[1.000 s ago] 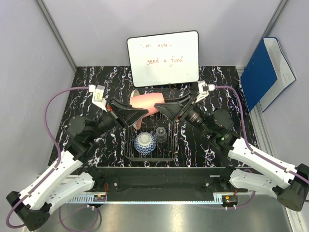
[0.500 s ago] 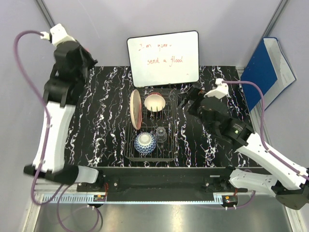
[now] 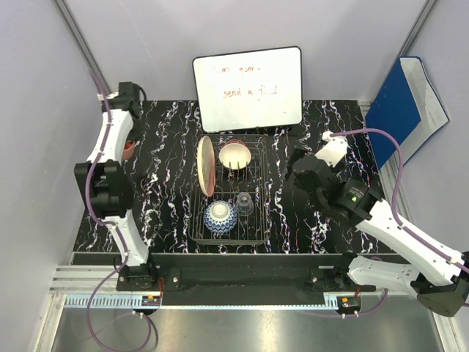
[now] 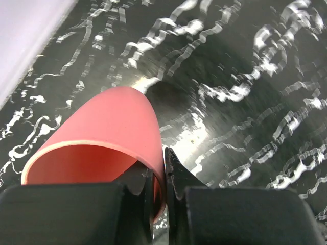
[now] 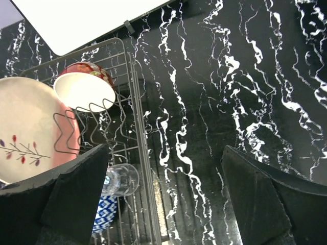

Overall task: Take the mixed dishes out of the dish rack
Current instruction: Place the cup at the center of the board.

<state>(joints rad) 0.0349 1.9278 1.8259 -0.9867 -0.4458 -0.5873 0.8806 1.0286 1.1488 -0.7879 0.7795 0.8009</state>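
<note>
Right now the left fingers (image 4: 179,176) pinch the rim of the salmon-pink plastic cup (image 4: 112,122), low over the black marbled counter (image 4: 245,102) near its far-left edge. Setting it down seems the step in hand, which calls for lowering it until it rests, then letting go. The right fingers (image 5: 76,189) hang spread wide and empty just beside the black wire-grid dish rack (image 5: 134,102), not yet emptied.

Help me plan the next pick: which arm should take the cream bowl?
Right: the right fingers, open, hang beside the rack near the cream bowl; the left fingers pinch the pink cup far away.
</note>
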